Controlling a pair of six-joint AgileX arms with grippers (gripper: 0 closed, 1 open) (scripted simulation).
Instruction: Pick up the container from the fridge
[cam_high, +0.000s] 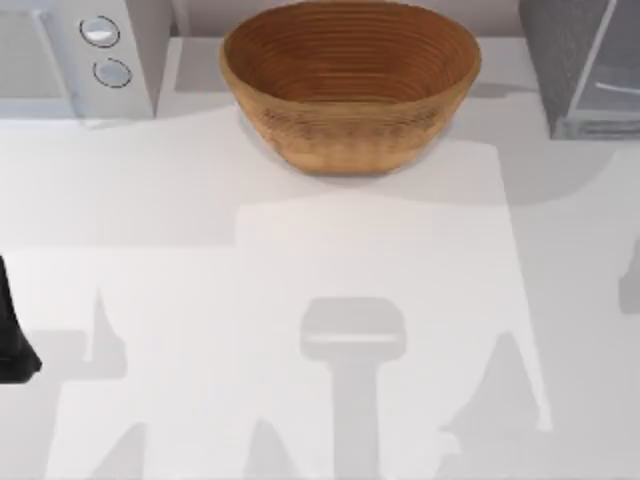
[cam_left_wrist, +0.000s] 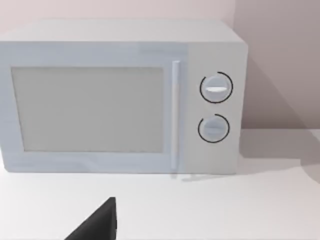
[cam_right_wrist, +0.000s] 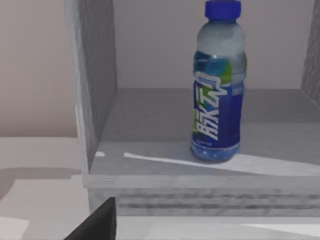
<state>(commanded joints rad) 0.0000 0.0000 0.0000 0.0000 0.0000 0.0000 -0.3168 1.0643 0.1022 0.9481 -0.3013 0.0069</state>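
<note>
Reaching for the bottle: right arm has the line

Standing upright on the floor of the fridge (cam_right_wrist: 150, 125), the container (cam_right_wrist: 218, 85) has its blue cap up and its long axis vertical. It sits a little back from the front lip, with clear shelf all round it and the fridge's dark side wall well apart from it. The right wrist view looks straight into the open cavity, so the bottle lies ahead of the right gripper (cam_right_wrist: 97, 222), of which one dark finger edge is visible low in that view. Spread or pressed together, I cannot tell.

From above, the fridge (cam_high: 565, 60) stands at the table's far right corner, the basket (cam_high: 350, 80) at the back middle, the white box with two dials (cam_high: 100, 50) at the far left. A dark part of the left arm (cam_high: 12, 340) is at the left edge; its wrist faces the white box (cam_left_wrist: 120, 95), away from the fridge. Left gripper (cam_left_wrist: 97, 222): state not readable.

Judgement: the right arm is much the nearer. Approach should go level and forward, fingers either side of the bottle's body, across the upright axis.
</note>
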